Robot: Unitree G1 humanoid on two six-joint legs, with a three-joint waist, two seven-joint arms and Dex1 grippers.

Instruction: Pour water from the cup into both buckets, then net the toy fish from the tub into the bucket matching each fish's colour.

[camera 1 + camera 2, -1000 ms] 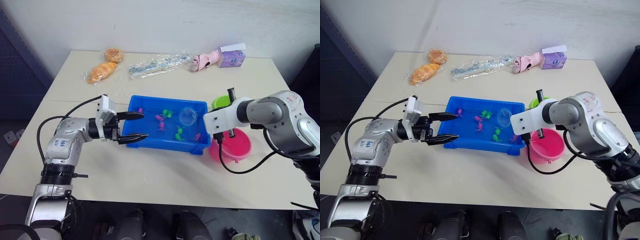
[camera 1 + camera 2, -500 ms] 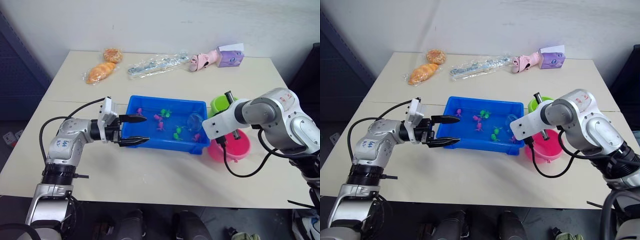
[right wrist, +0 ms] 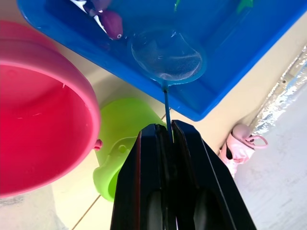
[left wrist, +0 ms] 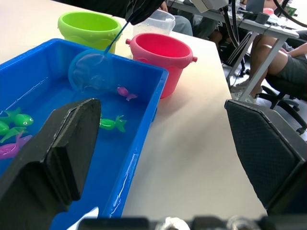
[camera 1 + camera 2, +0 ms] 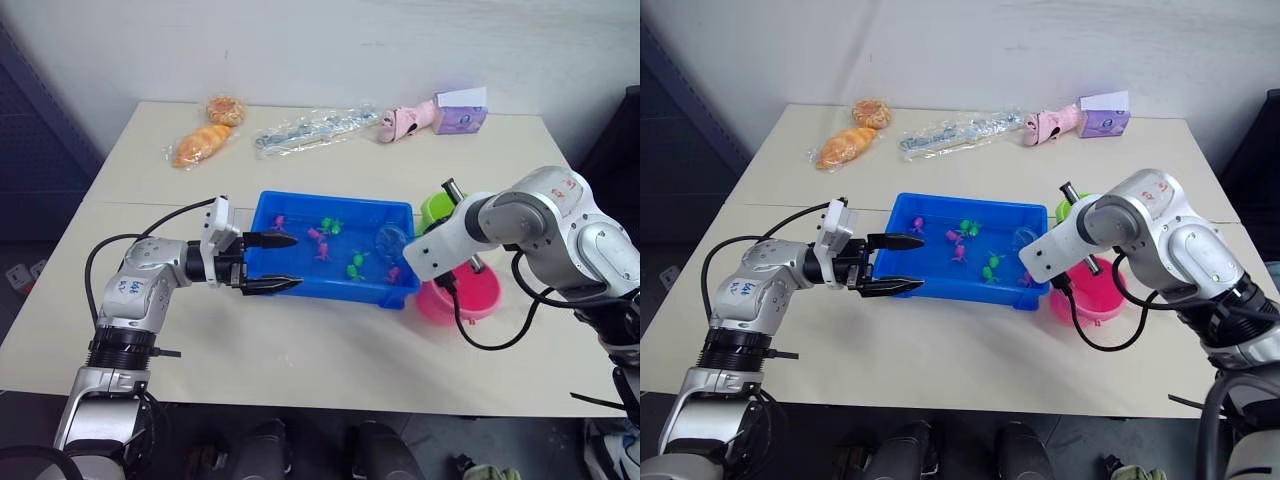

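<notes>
The blue tub (image 5: 340,291) sits mid-table with several pink and green toy fish (image 5: 355,265) in water. My right gripper (image 3: 168,127) is shut on the thin handle of the net (image 5: 391,238). The blue hoop is dipped at the tub's right end, its mesh (image 3: 168,57) looks empty, and a pink fish (image 4: 125,92) lies beside it. Just right of the tub stand the green bucket (image 5: 437,208) and the pink bucket (image 5: 472,296). The clear cup (image 4: 160,19) stands to the right of them. My left gripper (image 5: 285,262) is open, hovering over the tub's left end.
Along the table's far edge lie two bread pieces (image 5: 205,145), a clear plastic bag (image 5: 315,128), a pink toy (image 5: 405,120) and a purple box (image 5: 462,112). A seated person (image 4: 288,62) shows beyond the table in the left wrist view.
The net has swung a little right and down toward the tub's right end. My left gripper has edged right over the tub's left rim, still open.
</notes>
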